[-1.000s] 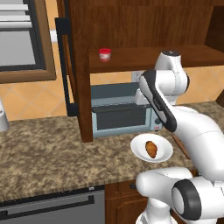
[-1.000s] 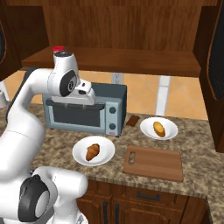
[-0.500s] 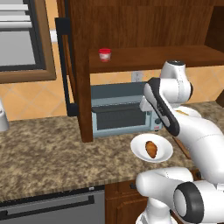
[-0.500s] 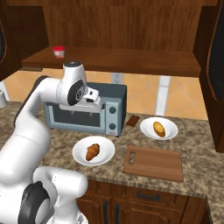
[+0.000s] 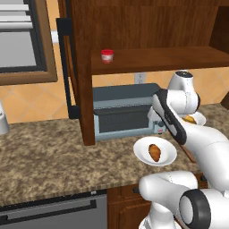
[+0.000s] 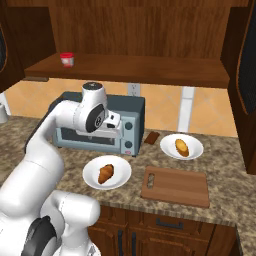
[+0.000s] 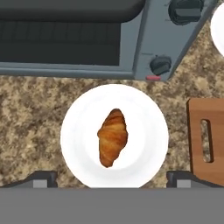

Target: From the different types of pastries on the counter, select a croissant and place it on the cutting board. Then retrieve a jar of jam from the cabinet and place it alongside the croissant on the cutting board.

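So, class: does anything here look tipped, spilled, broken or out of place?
Nothing stands out. The croissant lies whole on its white plate, the second pastry on its own plate, the cutting board flat on the counter, and the jar of jam upright on the cabinet shelf.

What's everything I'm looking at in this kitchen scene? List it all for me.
croissant: one, orange-brown, on the nearer white plate.
golden-yellow pastry: one, on the farther white plate.
cutting board: one, reddish-brown, bare, on the counter right of the croissant's plate.
jar of jam: one, whitish with red lid, on the cabinet shelf.
toaster oven: one, grey, on the counter under the shelf.
small dark block: one, by the toaster oven.
cabinet door handles: several, black.
robot arm: white, bent over the counter.
gripper: dark fingertips spread wide, above the croissant's plate.
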